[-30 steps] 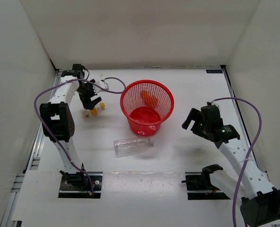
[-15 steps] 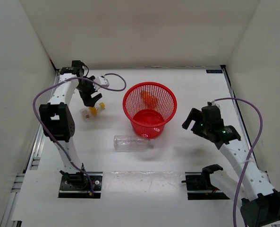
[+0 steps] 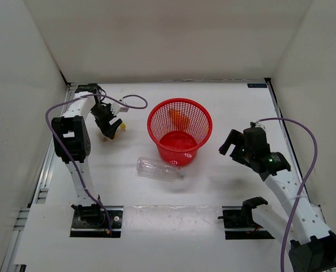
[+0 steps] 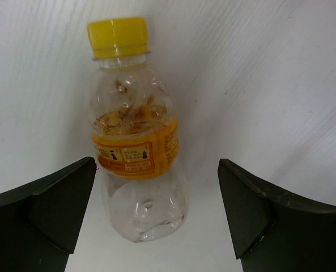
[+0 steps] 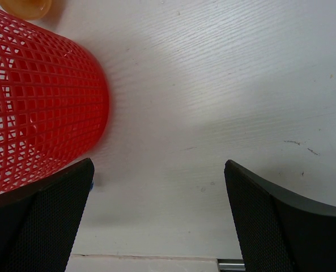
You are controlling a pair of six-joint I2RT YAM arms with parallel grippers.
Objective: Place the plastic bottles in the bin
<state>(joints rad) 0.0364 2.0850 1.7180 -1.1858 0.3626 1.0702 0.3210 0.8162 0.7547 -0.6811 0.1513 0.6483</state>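
**Left arm lined up on a small bottle**

Left of the round red plastic mesh bin (image 3: 197, 127), the left gripper (image 4: 156, 175) hangs with its fingers spread either side of a small yellow-capped, orange-labelled plastic bottle (image 4: 135, 130) lying flat, apparently placed to pinch it. Something orange (image 3: 179, 118) sits inside the bin, probably another bottle. A long clear plastic bottle (image 3: 159, 169) lies just in front of the bin. The right gripper (image 3: 235, 144) hovers to the bin's right, fingers apart.

Bright, even overhead light leaves soft, faint shadows by the bin (image 3: 179, 127) and the clear bottle (image 3: 159, 169); focus is sharp.
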